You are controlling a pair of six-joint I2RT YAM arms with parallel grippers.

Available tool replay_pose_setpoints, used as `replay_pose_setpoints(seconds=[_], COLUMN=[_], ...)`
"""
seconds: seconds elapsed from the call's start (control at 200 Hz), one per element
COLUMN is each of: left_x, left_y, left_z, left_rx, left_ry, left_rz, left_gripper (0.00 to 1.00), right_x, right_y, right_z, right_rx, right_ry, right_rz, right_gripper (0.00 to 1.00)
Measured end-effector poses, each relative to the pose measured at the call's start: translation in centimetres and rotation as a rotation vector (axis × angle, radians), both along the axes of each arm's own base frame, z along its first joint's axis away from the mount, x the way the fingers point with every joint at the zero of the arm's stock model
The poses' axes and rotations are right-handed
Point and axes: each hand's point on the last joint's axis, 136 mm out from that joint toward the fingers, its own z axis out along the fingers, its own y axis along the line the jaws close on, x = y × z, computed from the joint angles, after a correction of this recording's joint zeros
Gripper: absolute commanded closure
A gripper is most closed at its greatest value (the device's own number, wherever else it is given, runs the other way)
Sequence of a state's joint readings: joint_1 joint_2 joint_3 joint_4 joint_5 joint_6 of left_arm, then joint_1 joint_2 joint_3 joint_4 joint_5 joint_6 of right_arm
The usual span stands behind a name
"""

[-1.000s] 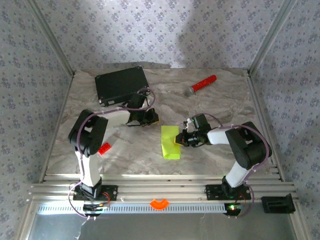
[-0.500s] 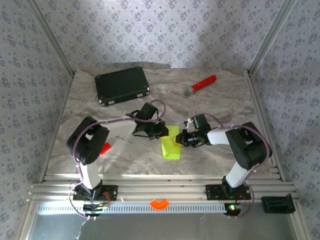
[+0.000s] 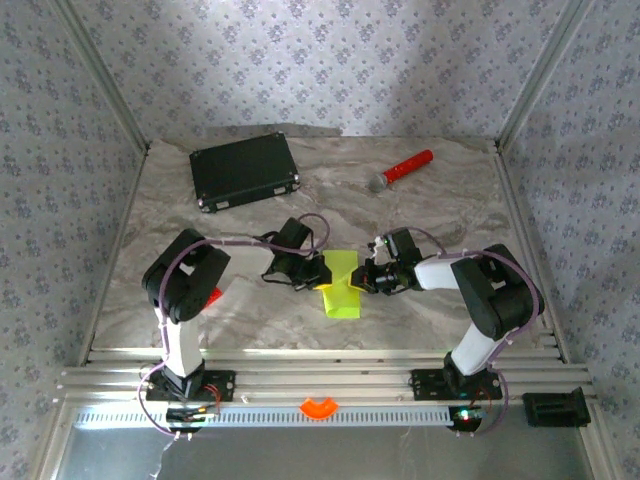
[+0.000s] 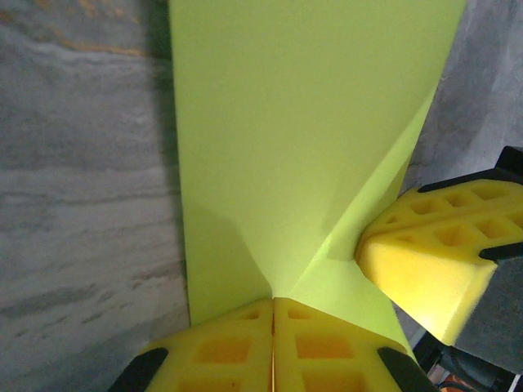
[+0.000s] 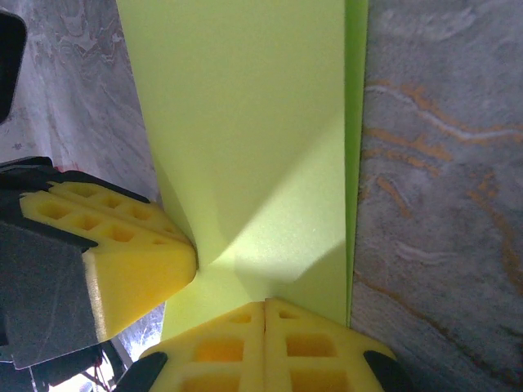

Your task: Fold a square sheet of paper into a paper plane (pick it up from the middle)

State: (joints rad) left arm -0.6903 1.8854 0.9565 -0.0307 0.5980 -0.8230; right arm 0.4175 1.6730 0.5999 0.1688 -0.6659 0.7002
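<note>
Left gripper (image 4: pixel 274 314), pads pressed together, slides its tips along the folded lime sheet of paper (image 4: pixel 294 139). Right gripper (image 5: pixel 265 317), likewise closed, presses on the sheet from the other side, close by. Creases radiate from each contact. The sheet sits mid-table (image 3: pixel 430 210), between the two grippers.
</note>
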Motion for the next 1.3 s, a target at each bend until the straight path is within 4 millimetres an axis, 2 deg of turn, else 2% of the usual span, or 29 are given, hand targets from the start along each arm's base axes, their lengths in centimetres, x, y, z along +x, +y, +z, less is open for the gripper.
replay_pose_setpoints(seconds=[0.19, 0.42, 0.505, 0.63, 0.715, 0.86, 0.999, 1.199, 1.304], left_x=[-0.5, -0.9, -0.6, -0.3, -0.5, -0.9, -2.2, -2.4, -2.7], left_y=[1.4, 3.5, 2.9, 0.5, -0.7, -1.0, 0.4, 0.7, 1.6], left_z=[0.0, 0.8, 1.9, 3.9, 4.5, 2.7, 0.1, 0.0, 0.2], left_rx=[-0.006, 0.078, 0.072, 0.029, 0.005, 0.021, 0.071, 0.053, 0.076], left_ry=[-0.052, -0.036, -0.040, -0.070, -0.079, -0.051, -0.008, -0.066, -0.094], left_rz=[-0.018, 0.026, 0.039, 0.022, 0.004, -0.002, -0.008, -0.044, -0.046], left_gripper=[0.91, 0.90, 0.90, 0.91, 0.91, 0.91, 0.91, 0.92, 0.91], right_x=[0.0, 0.0, 0.0, 0.0, 0.0, 0.0, 0.0, -0.1, -0.1], right_y=[0.0, 0.0, -0.1, -0.2, -0.2, -0.2, -0.2, -0.2, -0.3], right_z=[0.0, 0.0, 0.0, 0.0, 0.0, 0.0, 0.0, 0.0, 0.0], right_rx=[0.000, 0.001, -0.001, -0.005, -0.006, -0.004, -0.006, -0.003, 0.000], right_ry=[-0.001, -0.004, -0.006, -0.009, -0.010, -0.013, -0.015, -0.018, -0.018], right_rz=[0.000, 0.000, -0.003, -0.006, -0.006, -0.006, -0.008, -0.012, -0.017], right_gripper=[1.00, 1.00, 1.00, 1.00, 1.00, 1.00, 1.00, 1.00, 1.00])
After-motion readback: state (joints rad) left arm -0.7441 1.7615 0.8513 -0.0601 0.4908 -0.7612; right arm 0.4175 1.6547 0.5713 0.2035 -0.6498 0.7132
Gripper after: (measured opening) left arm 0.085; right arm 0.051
